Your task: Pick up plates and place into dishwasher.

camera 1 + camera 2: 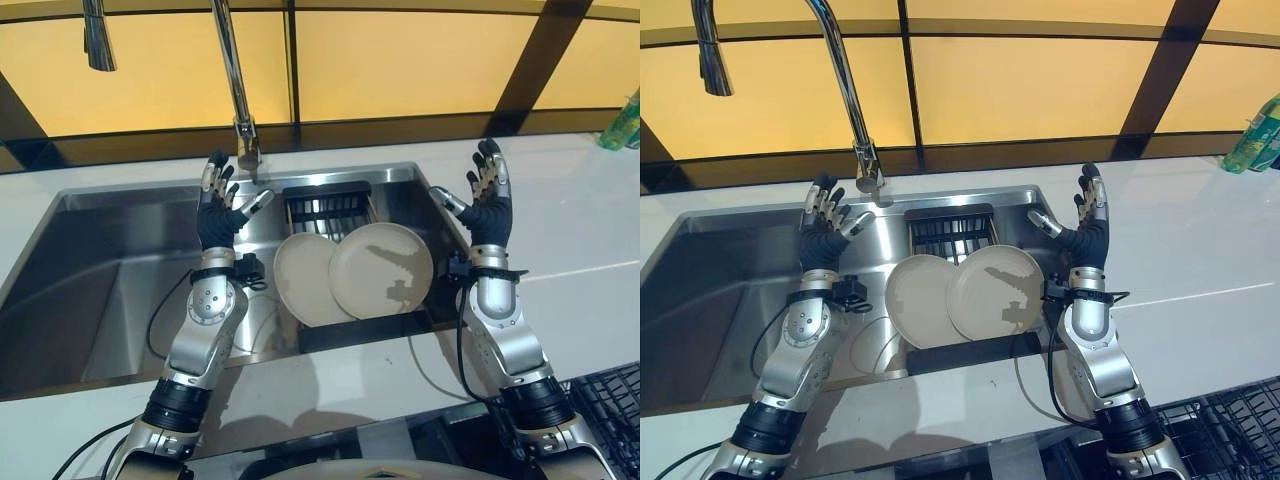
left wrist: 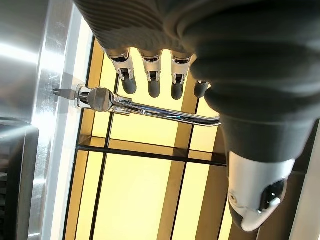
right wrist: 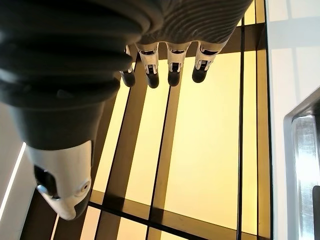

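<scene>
Two plates lean in the black rack (image 1: 325, 205) at the right end of the steel sink (image 1: 110, 290), and they are the ones to watch: the right plate (image 1: 382, 270) is round, pale beige, matte, with a shallow raised rim, and it overlaps the front of the left plate (image 1: 300, 278), same colour and shape, tilted up against the rack's wires. Both hands are raised with palms toward each other (nothing in either one). The left hand (image 1: 220, 200) stands over the sink beside the rack's left side, fingers spread and straight, just below the base of the chrome faucet (image 1: 238, 90). The right hand (image 1: 487, 195) is up over the sink's right edge, by the white counter (image 1: 580, 230), fingers likewise straight and apart.
</scene>
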Available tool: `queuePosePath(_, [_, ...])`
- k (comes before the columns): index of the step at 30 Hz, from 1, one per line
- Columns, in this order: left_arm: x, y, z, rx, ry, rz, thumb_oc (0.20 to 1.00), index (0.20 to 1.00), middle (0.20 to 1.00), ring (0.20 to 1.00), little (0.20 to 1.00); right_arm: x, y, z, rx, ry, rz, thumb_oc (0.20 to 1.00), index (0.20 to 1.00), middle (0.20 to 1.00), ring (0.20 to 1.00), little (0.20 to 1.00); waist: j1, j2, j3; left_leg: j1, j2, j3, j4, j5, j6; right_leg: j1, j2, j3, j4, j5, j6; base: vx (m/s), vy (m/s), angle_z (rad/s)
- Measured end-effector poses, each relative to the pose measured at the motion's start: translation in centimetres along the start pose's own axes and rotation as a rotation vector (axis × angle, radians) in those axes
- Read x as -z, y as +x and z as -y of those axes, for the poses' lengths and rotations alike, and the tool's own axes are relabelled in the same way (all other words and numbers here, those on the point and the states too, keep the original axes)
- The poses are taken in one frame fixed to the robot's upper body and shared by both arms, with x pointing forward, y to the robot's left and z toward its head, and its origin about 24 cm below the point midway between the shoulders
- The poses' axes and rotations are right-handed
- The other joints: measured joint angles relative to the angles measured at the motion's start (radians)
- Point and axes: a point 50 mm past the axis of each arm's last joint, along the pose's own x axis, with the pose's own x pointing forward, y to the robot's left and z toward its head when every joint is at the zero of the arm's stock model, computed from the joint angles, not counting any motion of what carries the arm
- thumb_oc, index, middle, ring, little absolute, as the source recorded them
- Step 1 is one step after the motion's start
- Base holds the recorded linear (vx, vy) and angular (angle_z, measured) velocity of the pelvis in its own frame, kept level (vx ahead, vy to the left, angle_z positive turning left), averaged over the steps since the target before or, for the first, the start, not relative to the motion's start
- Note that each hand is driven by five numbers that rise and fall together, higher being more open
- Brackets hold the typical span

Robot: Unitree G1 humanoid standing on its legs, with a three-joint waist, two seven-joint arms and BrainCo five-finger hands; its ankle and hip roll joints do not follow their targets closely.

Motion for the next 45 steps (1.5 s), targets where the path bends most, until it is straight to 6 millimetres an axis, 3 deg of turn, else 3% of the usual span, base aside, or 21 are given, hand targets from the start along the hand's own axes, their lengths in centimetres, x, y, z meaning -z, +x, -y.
queuePosePath(16, [-0.3,-0.1,-0.1,0.065,-0.017,0.016,1.0,1.0,1.0,1.0,1.0,-0.1,0.0,0.1,-0.01,-0.004,0.003,1.0,1.0,1.0,1.0,1.0,-0.003,0.009,-0.008,0.0,0.001,0.003,0.0,0.0,0.0,-0.002,0.001,0.003,0.0,0.0,0.0,0.0,-0.002,0.0])
queuePosePath(30, [-1.9,1.2,-1.8,0.191,0.28,0.107,1.0,1.0,1.0,1.0,1.0,0.0,0.1,0.6,-0.026,-0.031,-0.002,1.0,1.0,1.0,1.0,1.0,-0.064,0.036,-0.051,0.013,0.012,0.051,0.005,0.004,-0.006,-0.024,0.007,0.053,0.006,0.002,0.001,0.01,-0.052,-0.09])
queuePosePath(38, [0.8,1.4,-3.2,0.236,0.396,-0.016,1.0,1.0,1.0,1.0,1.0,0.4,0.1,0.7,-0.055,-0.051,-0.028,1.0,1.0,1.0,1.0,1.0,-0.089,0.085,-0.084,0.024,0.028,0.084,0.006,-0.008,-0.021,-0.062,0.03,0.14,0.003,0.016,-0.005,0.08,0.009,-0.3])
queuePosePath(45, [2.9,1.3,-4.3,0.229,0.43,-0.117,1.0,1.0,1.0,1.0,1.0,1.0,-0.3,1.0,-0.07,-0.059,-0.069,1.0,1.0,1.0,1.0,1.0,-0.136,0.097,-0.083,0.034,0.033,0.107,0.006,-0.021,-0.026,-0.076,0.031,0.191,0.004,0.026,0.0,0.1,0.099,-0.24])
